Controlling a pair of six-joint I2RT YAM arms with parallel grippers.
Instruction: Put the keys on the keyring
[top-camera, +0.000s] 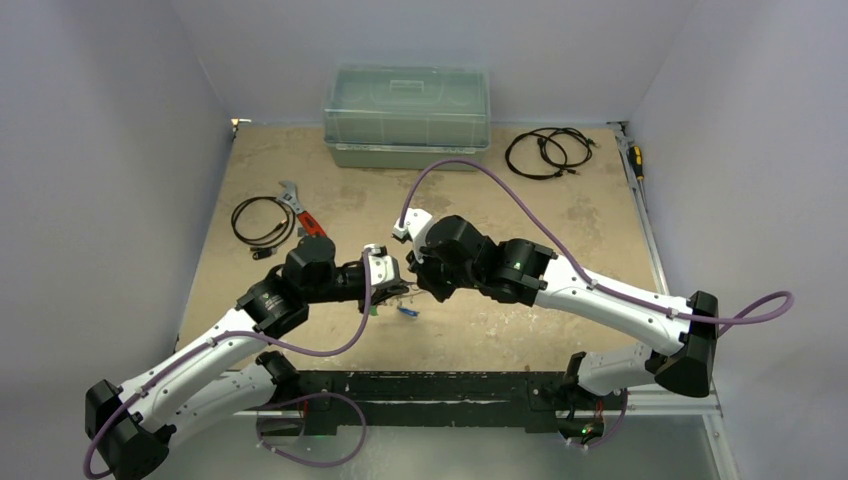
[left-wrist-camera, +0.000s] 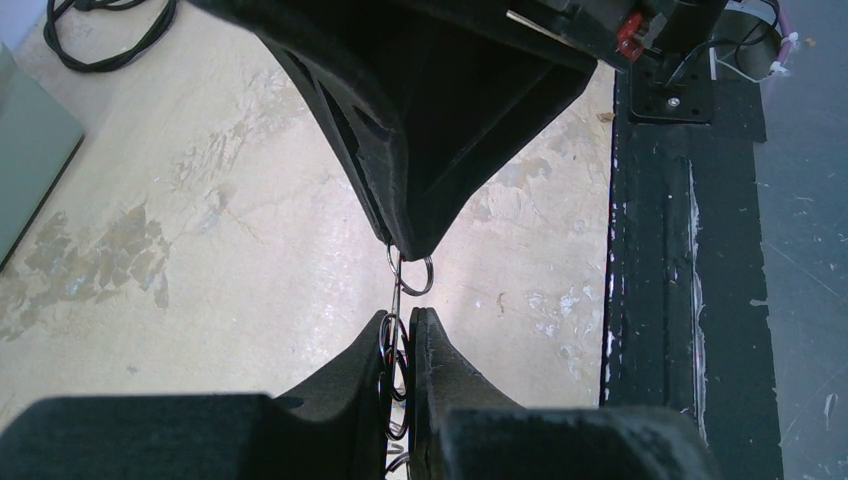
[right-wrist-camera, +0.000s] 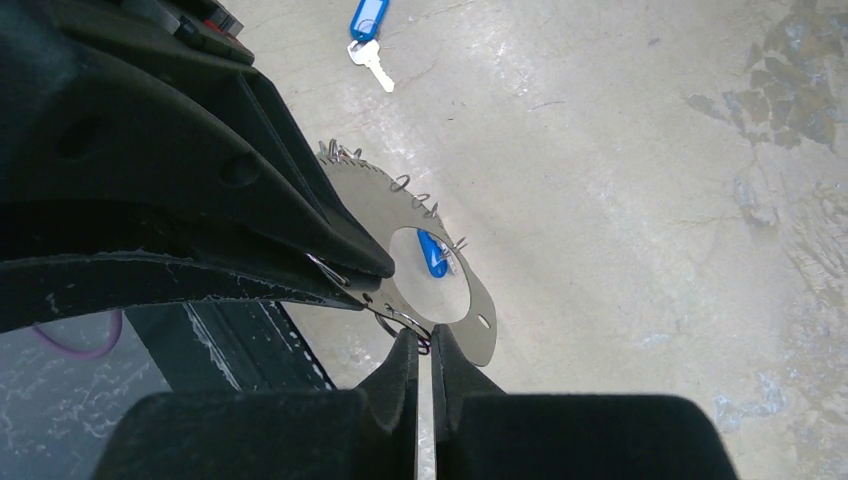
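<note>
The keyring (right-wrist-camera: 478, 322) is a flat silvery metal loop with a large hole and several small wire rings along its rim. My left gripper (left-wrist-camera: 405, 316) is shut on it, and in the left wrist view it shows edge-on. My right gripper (right-wrist-camera: 420, 336) meets it tip to tip and is shut on a small split ring (left-wrist-camera: 417, 276) at the keyring's edge. In the top view both grippers (top-camera: 392, 290) (top-camera: 420, 284) join above the table's near middle. A blue-tagged key (right-wrist-camera: 368, 38) lies on the table. Another blue tag (right-wrist-camera: 432, 252) shows through the keyring's hole.
A clear plastic box (top-camera: 407, 115) stands at the back. Black cable coils lie at back right (top-camera: 548, 152) and at left (top-camera: 262, 220), beside a red-handled wrench (top-camera: 300, 212). A screwdriver (top-camera: 636, 160) lies on the right edge. The black base plate (left-wrist-camera: 680, 300) runs along the near edge.
</note>
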